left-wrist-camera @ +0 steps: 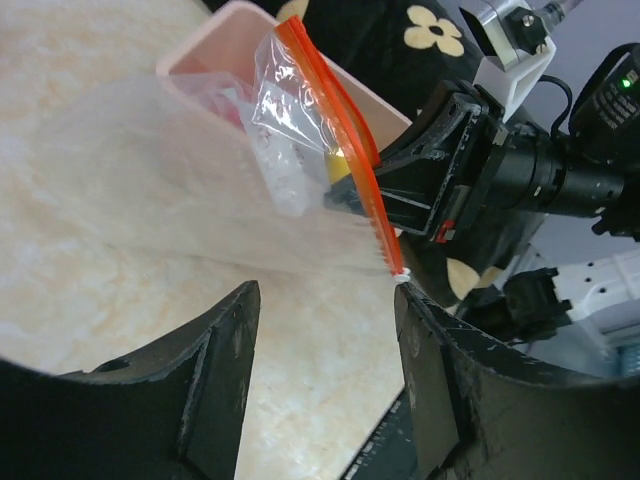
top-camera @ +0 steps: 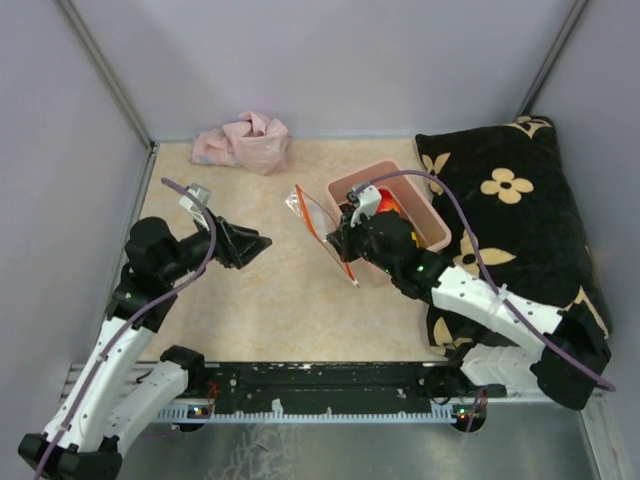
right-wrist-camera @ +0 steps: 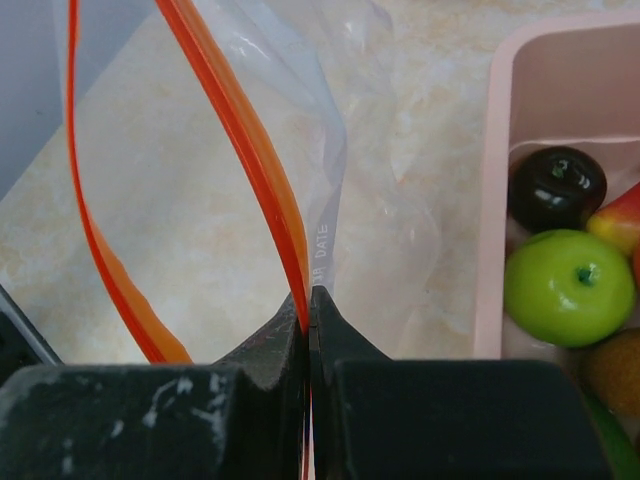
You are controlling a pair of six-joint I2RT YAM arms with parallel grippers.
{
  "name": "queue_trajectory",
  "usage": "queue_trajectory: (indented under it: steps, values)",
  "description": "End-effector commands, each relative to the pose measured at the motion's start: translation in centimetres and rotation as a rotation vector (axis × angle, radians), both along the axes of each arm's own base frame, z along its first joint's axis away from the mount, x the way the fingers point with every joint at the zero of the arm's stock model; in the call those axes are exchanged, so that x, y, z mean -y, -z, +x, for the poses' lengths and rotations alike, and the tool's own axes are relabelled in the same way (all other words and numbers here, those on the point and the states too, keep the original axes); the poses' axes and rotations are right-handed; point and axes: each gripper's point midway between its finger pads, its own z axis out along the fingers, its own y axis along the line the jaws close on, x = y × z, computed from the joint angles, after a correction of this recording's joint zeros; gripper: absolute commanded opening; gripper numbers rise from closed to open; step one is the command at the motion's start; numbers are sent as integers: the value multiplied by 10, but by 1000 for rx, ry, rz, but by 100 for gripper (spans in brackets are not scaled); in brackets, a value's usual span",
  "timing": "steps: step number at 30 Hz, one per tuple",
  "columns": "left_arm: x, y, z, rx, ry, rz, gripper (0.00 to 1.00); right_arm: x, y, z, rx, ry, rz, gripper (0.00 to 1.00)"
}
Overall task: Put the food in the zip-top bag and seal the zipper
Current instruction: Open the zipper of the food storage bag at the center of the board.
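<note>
The zip-top bag (top-camera: 318, 222) is held up over the table beside the pink tub, its mouth spread open. My right gripper (right-wrist-camera: 308, 297) is shut on one strip of the red-orange zipper (right-wrist-camera: 240, 150); the other strip bows away to the left. The food lies in the tub: a green apple (right-wrist-camera: 568, 287), a dark purple ball (right-wrist-camera: 557, 187), a red apple (right-wrist-camera: 620, 218) and a brown piece (right-wrist-camera: 612, 370). My left gripper (left-wrist-camera: 325, 300) stands open to the left of the bag (left-wrist-camera: 190, 170), nothing between its fingers. The zipper's (left-wrist-camera: 345, 140) lower end sits well away from its right fingertip (left-wrist-camera: 410, 305).
The pink tub (top-camera: 432, 215) stands right of centre, against a black cushion with beige flowers (top-camera: 510, 200). A crumpled pink cloth (top-camera: 245, 142) lies at the back left. Grey walls enclose the table on three sides.
</note>
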Motion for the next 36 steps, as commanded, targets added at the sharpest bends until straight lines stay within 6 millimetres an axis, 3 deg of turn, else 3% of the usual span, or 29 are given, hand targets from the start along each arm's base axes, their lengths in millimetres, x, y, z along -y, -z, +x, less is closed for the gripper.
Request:
queue_trajectory:
  steps: [1, 12, 18, 21, 26, 30, 36]
  values:
    - [11, 6, -6, -184, 12, -153, 63, -14, -39, 13, 59, 130, 102, 0]
    - [8, 22, 12, -268, -170, -268, 63, -41, -30, 6, 60, 259, 115, 0]
    - [21, 25, 20, -267, -183, -297, 68, -58, -34, 2, 73, 277, 127, 0]
    - [30, 30, 21, -264, -208, -279, 69, -66, -38, 2, 77, 283, 141, 0]
    - [25, 52, 31, -252, -355, -183, 70, -76, -44, 1, 89, 275, 151, 0]
    - [32, 67, 38, -249, -385, -112, 70, -83, -46, -1, 95, 267, 147, 0]
    - [33, 66, 48, -203, -463, 16, 66, -84, -43, 0, 101, 281, 125, 0]
